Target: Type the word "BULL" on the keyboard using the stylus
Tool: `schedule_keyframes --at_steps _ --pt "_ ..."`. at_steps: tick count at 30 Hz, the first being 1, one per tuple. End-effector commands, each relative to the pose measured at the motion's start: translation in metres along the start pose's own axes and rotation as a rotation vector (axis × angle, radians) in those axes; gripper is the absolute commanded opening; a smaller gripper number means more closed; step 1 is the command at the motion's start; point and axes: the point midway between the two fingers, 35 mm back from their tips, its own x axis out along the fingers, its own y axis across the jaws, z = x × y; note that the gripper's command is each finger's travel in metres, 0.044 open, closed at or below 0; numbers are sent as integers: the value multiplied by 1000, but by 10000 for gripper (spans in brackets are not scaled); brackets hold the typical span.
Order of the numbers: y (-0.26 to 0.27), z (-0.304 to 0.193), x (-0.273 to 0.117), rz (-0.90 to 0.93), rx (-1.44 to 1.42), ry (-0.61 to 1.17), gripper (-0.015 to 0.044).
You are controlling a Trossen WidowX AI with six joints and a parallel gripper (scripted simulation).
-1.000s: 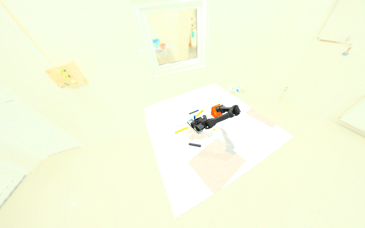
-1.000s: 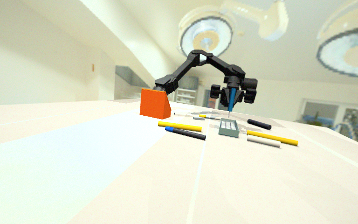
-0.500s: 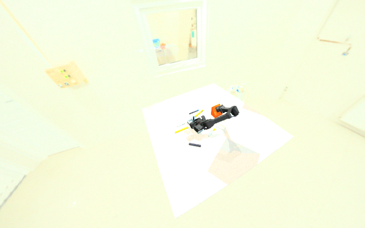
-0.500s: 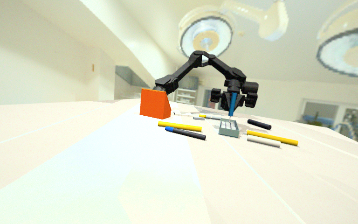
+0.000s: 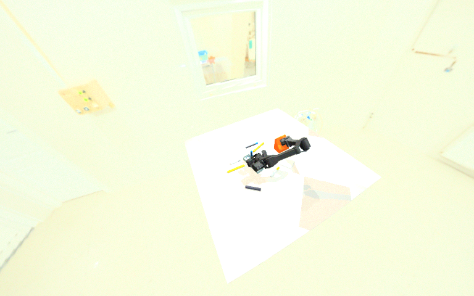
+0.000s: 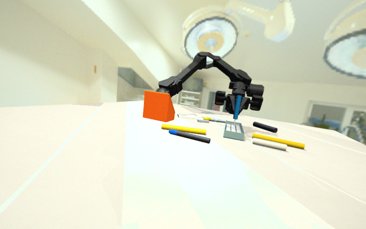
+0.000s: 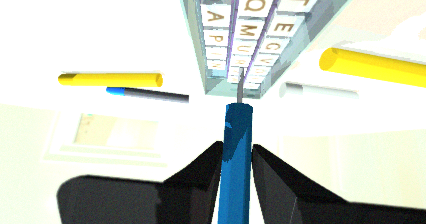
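My gripper (image 5: pixel 251 157) (image 6: pixel 237 109) (image 7: pixel 236 149) is shut on the blue stylus (image 5: pixel 251 153) (image 6: pixel 238 103) (image 7: pixel 236 184), which points down with its thin grey tip over the keyboard (image 6: pixel 233 135) (image 7: pixel 222 90). The keyboard is a grey-green tray with three rows of white letter keys. In the wrist view the tip shows over the middle row, just past the U key (image 7: pixel 243 49). I cannot tell whether it touches a key. The letters around the tip are small and partly hidden, and the arm covers much of the keyboard in the top view.
A yellow rod (image 6: pixel 183 129) (image 7: pixel 111 79) and a blue-capped dark pen (image 6: pixel 193 136) (image 7: pixel 155 94) lie on one side. Another yellow rod (image 6: pixel 278 141) (image 7: pixel 380 66), a white rod (image 6: pixel 269 144) and a black rod (image 6: pixel 265 127) (image 5: pixel 252 188) lie opposite. An orange block (image 6: pixel 156 106) stands by the arm's base.
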Motion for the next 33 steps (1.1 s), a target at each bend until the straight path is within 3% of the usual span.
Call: schedule_keyframes --at_steps 1,33 --pt "-1 2 0 -2 3 0 81" --pt "-2 13 6 -2 3 -1 81"
